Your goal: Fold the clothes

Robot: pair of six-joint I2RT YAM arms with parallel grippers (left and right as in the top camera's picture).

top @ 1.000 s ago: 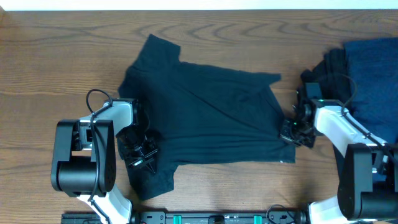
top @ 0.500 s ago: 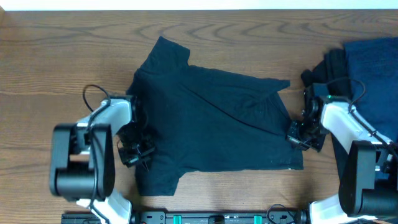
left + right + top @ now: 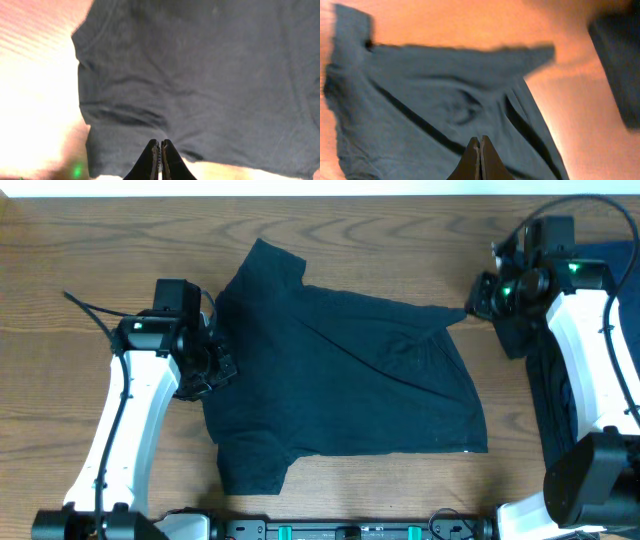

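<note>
A dark short-sleeved T-shirt (image 3: 345,375) lies spread flat in the middle of the table, with creases near its right side. It also fills the left wrist view (image 3: 200,75) and most of the right wrist view (image 3: 430,105). My left gripper (image 3: 220,370) hovers at the shirt's left edge, by the sleeve, jaws shut with nothing between them (image 3: 160,146). At the shirt's far right corner my right gripper (image 3: 473,302) is also shut and empty, above the cloth (image 3: 479,142). More clothes, navy (image 3: 628,310) and black (image 3: 520,338), are piled at the right, partly hidden by the right arm.
The table is brown wood (image 3: 80,250). The right arm (image 3: 585,320) stretches over the pile of clothes, which shows as a dark shape at the upper right of the right wrist view (image 3: 620,60). A black cable (image 3: 95,310) trails from the left arm.
The shirt first slid a little right and nearer. Both arms then moved from its near edges toward the far side, left to the sleeve, right to the far right corner. Jaws stayed shut.
</note>
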